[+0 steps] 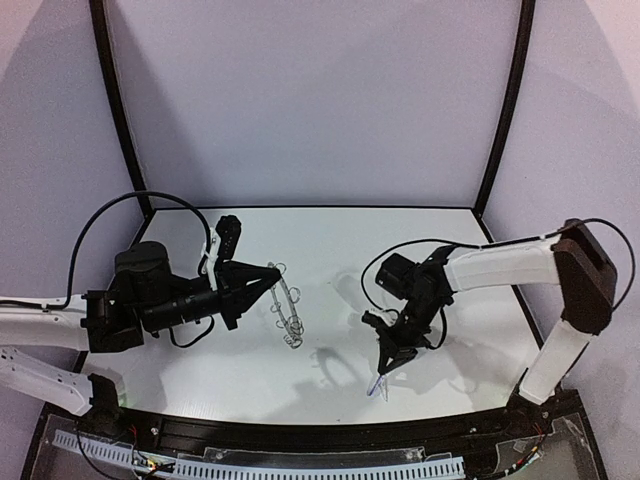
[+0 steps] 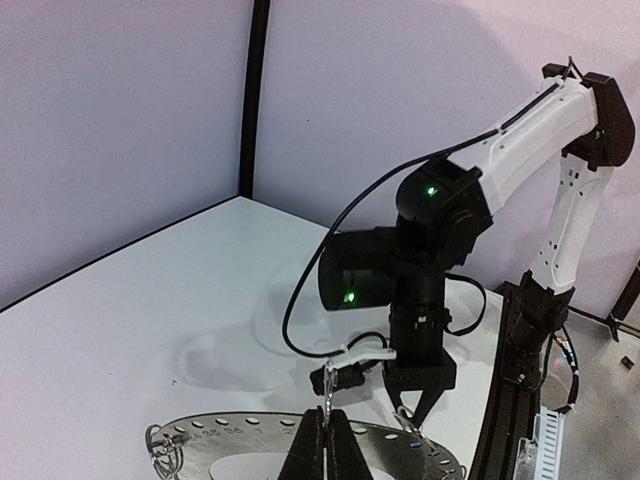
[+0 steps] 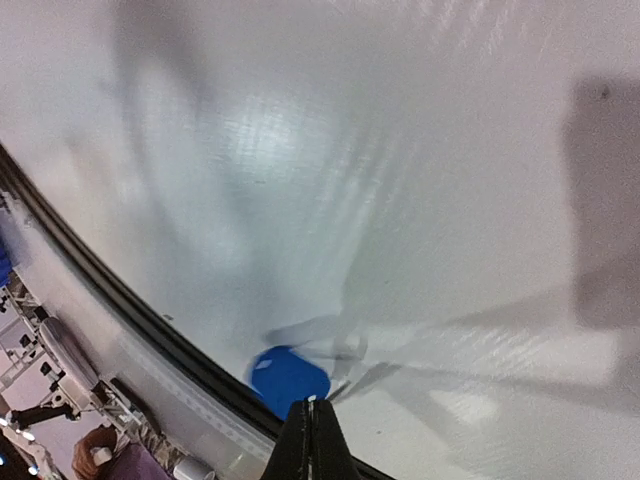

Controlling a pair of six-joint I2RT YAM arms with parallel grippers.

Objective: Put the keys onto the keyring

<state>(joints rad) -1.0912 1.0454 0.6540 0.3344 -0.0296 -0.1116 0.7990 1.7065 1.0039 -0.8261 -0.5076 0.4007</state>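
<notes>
My left gripper (image 1: 272,280) is shut on the rim of the keyring (image 1: 287,305), a flat dark-grey ring fringed with thin wire loops. In the left wrist view the keyring (image 2: 230,440) lies across the bottom, and a wire loop stands up between the closed fingertips of the left gripper (image 2: 326,432). My right gripper (image 1: 383,368) points down near the table's front, to the right of the ring and apart from it. It is shut on the blue-tagged key (image 1: 378,388). In the right wrist view the blue tag (image 3: 288,378) hangs just beyond the right gripper (image 3: 312,415). I cannot make out the black-headed key.
The black front rail (image 3: 120,290) runs just under the blue tag, close to my right gripper. The right arm (image 2: 430,250) with its looped black cable stands behind the ring in the left wrist view. White walls with black posts enclose the table (image 1: 330,240).
</notes>
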